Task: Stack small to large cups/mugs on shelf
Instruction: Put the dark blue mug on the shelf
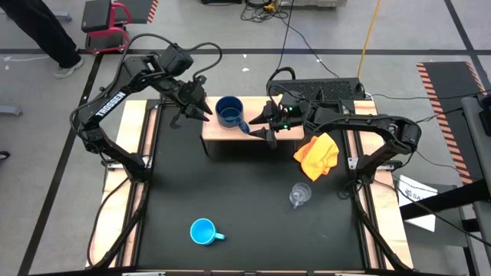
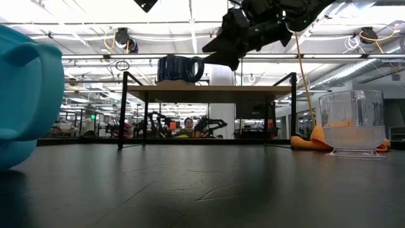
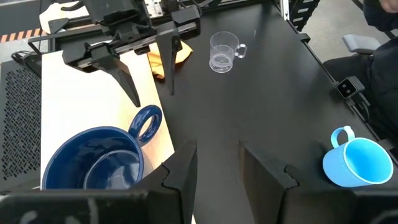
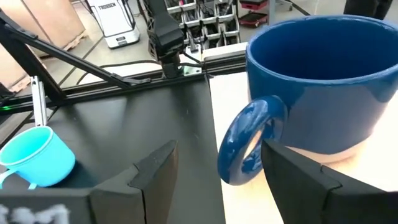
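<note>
Shelf (image 1: 239, 129) placed upper centre of counter (image 1: 245, 222). Navy mug (image 1: 229, 112) seated on shelf top. Sky-blue mug (image 1: 203, 231) lower centre, glass cup (image 1: 299, 195) centre-right. Right claw (image 1: 261, 126) released beside navy handle; left claw (image 1: 193, 112) released, left of mug.

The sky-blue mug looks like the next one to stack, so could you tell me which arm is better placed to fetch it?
Probably the left. The sky-blue mug lies on the table's left half, and the left gripper is open and free. The right gripper, also open, hangs by the navy mug on the shelf.
</note>
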Motion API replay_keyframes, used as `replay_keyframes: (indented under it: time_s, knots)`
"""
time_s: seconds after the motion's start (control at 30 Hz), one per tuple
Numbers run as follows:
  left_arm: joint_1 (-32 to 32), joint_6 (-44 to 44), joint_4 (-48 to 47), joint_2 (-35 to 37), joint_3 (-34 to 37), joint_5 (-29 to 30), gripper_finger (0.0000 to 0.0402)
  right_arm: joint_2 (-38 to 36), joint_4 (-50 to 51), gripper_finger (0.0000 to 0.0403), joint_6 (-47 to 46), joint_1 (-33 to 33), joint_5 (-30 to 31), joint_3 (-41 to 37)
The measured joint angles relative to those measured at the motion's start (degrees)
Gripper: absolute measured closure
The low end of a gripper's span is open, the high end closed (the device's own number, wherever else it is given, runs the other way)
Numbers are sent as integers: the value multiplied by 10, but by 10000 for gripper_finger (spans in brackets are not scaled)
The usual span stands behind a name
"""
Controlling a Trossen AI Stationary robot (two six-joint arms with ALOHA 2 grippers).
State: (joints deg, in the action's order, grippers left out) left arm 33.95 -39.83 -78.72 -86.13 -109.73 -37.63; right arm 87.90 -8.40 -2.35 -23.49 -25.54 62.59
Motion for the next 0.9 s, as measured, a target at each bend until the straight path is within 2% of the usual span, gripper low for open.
replay_keyframes:
  time_s: [0.2,0.4,0.9]
  knots:
    - [0,0,0,0,0,0,284,15,0,181,0,8,0,-1]
    - [0,-1,-4,0,0,0,284,47,-41,181,-8,20,-1,-1]
    - [0,-6,-8,0,0,0,284,52,-89,181,-19,49,0,0]
